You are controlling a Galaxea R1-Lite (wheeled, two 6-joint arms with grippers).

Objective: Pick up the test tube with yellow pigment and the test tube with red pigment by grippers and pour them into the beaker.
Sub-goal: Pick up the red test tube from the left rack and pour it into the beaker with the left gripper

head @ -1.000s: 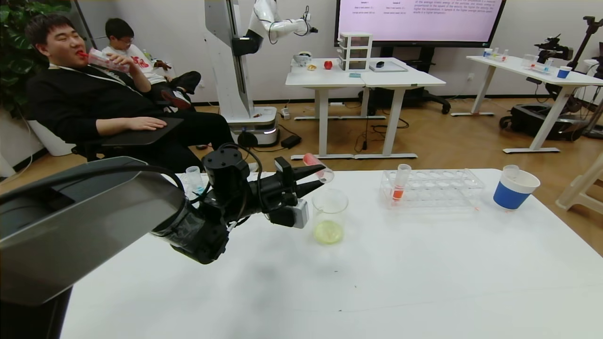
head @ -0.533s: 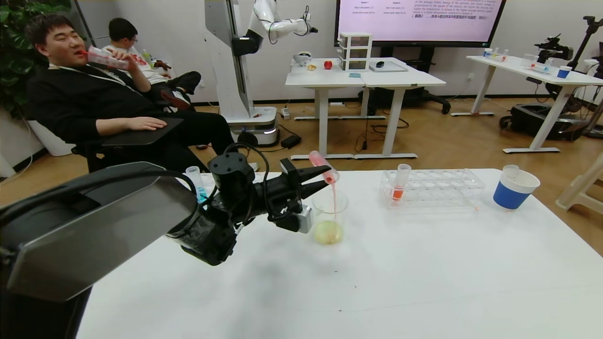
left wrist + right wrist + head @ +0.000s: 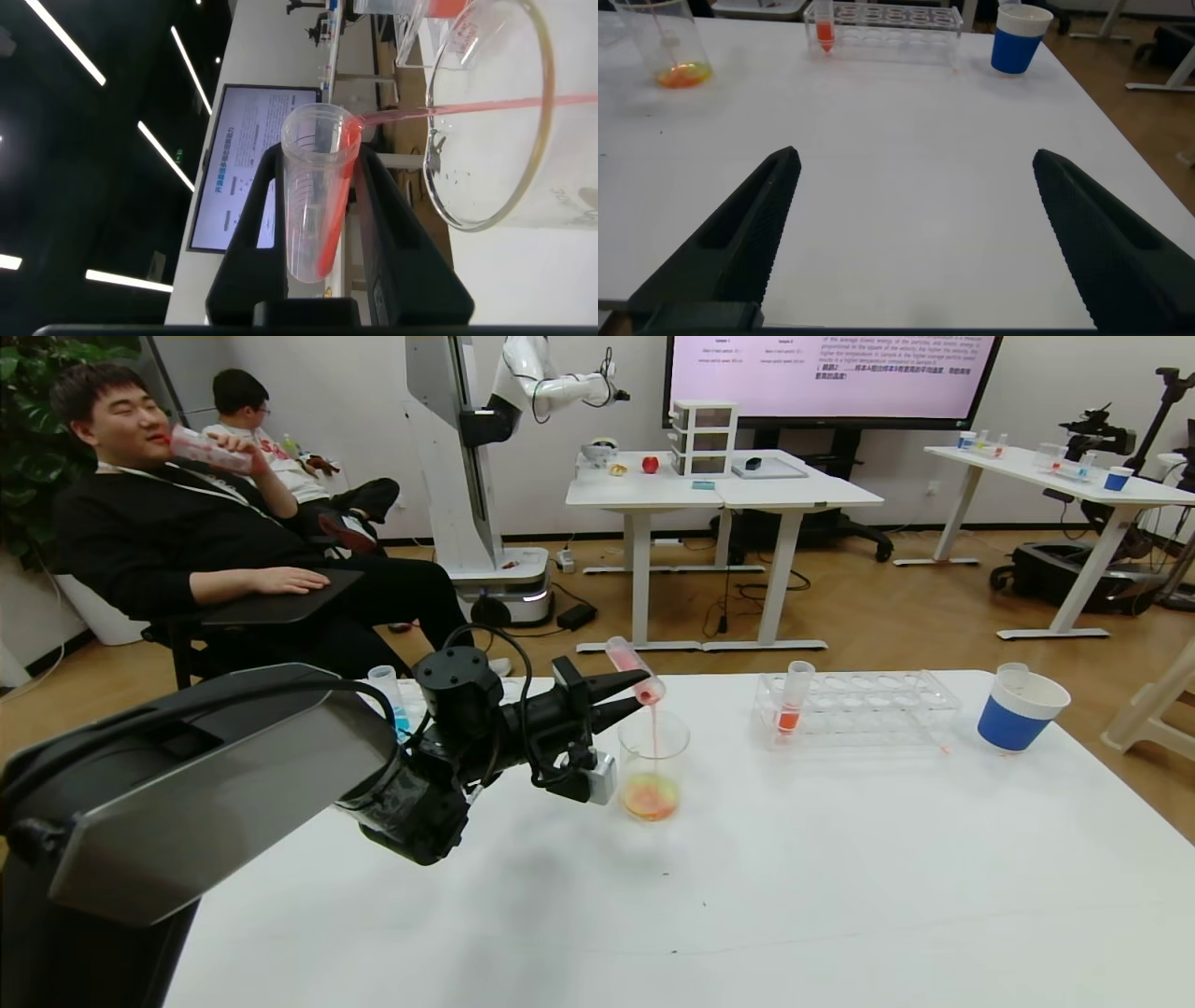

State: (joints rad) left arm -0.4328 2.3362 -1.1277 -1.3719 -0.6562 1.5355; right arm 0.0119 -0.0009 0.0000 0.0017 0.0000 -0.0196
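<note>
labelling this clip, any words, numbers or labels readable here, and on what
No text can be read.
Wall screen: lines of text, too small to read.
Test tube with red pigment held by the left gripper: graduation marks, no legible digits.
Beaker, blue paper cup: nothing readable.

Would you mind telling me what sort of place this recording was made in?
Most likely a robotics lab or demo room. Another robot arm on a tall white column stands behind, white desks carry test props, and a large presentation screen hangs on the wall.
</note>
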